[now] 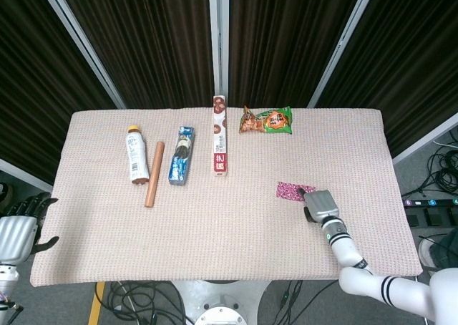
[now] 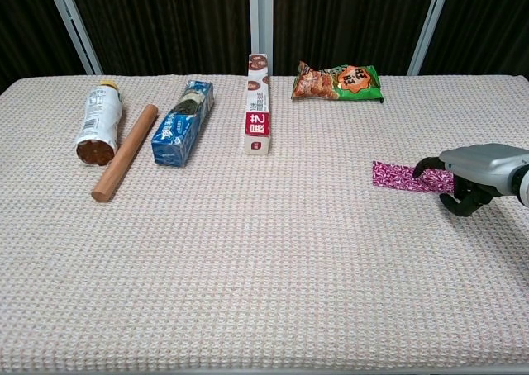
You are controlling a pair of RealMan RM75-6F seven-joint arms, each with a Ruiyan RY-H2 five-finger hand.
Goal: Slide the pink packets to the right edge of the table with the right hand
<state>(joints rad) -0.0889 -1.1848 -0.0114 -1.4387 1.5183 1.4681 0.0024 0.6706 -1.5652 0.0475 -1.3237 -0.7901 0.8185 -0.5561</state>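
Observation:
One pink packet (image 1: 289, 191) (image 2: 402, 177) lies flat on the woven tablecloth, right of centre. My right hand (image 1: 320, 205) (image 2: 477, 168) is at the packet's right end, palm down with fingers bent. A fingertip (image 2: 421, 168) touches that end, while the thumb hangs apart below it and nothing is gripped. My left hand (image 1: 18, 228) stays off the table's front left corner, holding nothing, and shows only in the head view.
Along the back lie a bottle (image 1: 135, 162), a brown rod (image 1: 154, 173), a blue packet (image 1: 181, 165), a long white box (image 1: 219, 134) and a green snack bag (image 1: 267, 120). The table's right edge (image 1: 401, 196) runs beyond my right hand.

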